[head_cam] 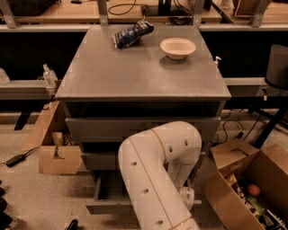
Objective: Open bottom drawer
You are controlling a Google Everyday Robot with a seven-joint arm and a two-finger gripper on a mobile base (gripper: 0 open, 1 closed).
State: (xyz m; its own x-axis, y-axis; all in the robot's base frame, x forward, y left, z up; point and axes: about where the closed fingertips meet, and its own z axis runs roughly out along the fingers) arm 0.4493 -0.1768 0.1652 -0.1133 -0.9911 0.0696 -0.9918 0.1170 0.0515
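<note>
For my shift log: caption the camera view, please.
Bottom drawer of the grey cabinet pulled out; white arm in front, gripper partly hidden behind it.

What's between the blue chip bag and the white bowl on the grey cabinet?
Nothing. In the camera view, the cabinet top is bare between the chip bag and the bowl. The gripper is partly out of sight behind the white arm.

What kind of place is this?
Probably a robotics lab or workshop: long wooden workbenches with cables, open brown cardboard boxes on the floor. The gripper is partly hidden behind the white robot arm near the grey bottom drawer.
</note>
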